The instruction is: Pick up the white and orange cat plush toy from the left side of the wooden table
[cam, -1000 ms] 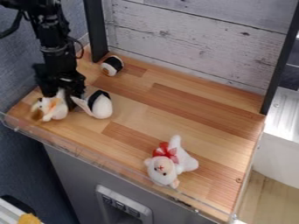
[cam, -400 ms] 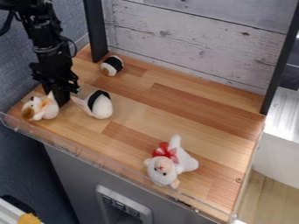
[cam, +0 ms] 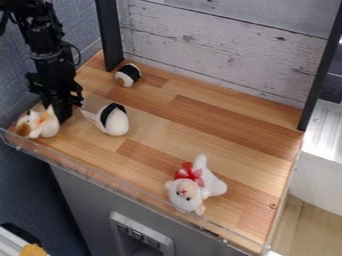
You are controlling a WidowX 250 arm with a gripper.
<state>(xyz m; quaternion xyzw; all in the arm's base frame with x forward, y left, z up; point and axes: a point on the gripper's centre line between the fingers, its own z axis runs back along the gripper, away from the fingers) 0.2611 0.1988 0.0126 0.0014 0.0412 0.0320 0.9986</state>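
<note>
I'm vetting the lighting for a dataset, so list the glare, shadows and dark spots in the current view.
Camera view: bright sheen on the metal surface at the right; thin highlights along the clear plastic lip at the wooden top's front edge; soft, faint shadows around the white plush toy with a red bow; the black gripper so dark that its parts merge.

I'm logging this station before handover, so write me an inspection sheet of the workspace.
Surface: wood-strip tabletop, light and darker strips.
Job's things: brown-and-white plush near the front left corner.
Clutter: black-banded white toy, small black-banded roll, white plush with red bow.
Hand: lowered beside the brown-and-white plush; whether it grips is unclear.
Cables: black cable loops beside the arm.
Surroundings: clear guard in front, plank backboard between black posts.
</note>
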